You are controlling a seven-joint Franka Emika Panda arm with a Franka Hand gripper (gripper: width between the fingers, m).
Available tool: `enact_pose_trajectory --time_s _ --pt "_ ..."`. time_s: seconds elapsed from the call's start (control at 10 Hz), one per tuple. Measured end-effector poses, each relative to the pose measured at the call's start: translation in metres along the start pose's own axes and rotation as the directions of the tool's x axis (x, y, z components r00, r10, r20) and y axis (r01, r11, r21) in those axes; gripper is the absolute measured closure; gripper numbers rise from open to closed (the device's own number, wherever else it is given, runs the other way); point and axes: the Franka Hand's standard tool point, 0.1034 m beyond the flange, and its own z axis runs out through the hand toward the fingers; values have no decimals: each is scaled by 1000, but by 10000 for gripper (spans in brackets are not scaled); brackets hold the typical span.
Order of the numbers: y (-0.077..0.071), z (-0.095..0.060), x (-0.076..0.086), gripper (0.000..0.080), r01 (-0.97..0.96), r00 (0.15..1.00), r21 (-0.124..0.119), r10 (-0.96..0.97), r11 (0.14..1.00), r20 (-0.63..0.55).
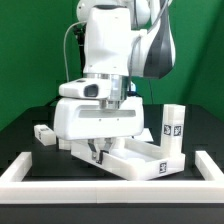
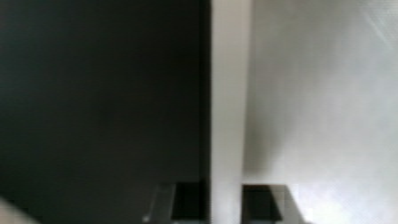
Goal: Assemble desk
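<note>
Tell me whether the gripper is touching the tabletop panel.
Cannot tell. In the wrist view the gripper straddles the edge of the tabletop panel, but blur hides any contact or gap. The exterior view blocks it.

The tabletop panel [image 1: 130,162] sits behind the border wall [image 1: 100,186], upright leg block [image 1: 173,128] at its end (exterior view's right), other leg block [image 1: 42,133] toward the surface's [image 1: 20,146] opposite edge.

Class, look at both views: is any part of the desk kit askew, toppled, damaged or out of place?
Nothing looks damaged or spilled. One oddity: a leg block stands upright in a corner of the tabletop panel at the exterior view's right, while a second leg block lies on its side, apart, at the exterior view's left.
</note>
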Motion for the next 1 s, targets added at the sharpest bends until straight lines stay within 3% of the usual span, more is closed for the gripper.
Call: enact_pose_trajectory --time_s 0.4,0.5,0.7,0.9,1.0 --pt "7 0 -4 735 222 975 -12 -221 975 15" --pt "15 -3 12 735 423 906 -49 -423 905 20" --pt "17 8 42 726 653 757 -77 -653 753 37" --pt "21 6 36 725 682 731 -76 -680 728 48" --pt "20 5 42 725 664 747 -81 -663 743 44"
